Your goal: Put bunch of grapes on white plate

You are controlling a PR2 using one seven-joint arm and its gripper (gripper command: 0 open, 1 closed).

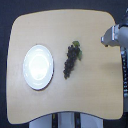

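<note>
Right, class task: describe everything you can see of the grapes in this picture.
The grapes are one long, tapering bunch of small dark purple-black fruit, with a small green leaf and stem at the wider, upper end. The bunch lies flat on the wooden table, near its middle, narrow end pointing down and slightly left. It sits just right of the plate in the exterior view, apart from it. Nothing but the table touches it.

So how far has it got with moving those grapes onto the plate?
Nothing looks done yet. The grapes lie on the table, beside the plate, which holds nothing. The claw is off at the exterior view's right edge, apart from the grapes; too blurred to tell whether open. Reaching, grasping, carrying and placing all remain.
</note>
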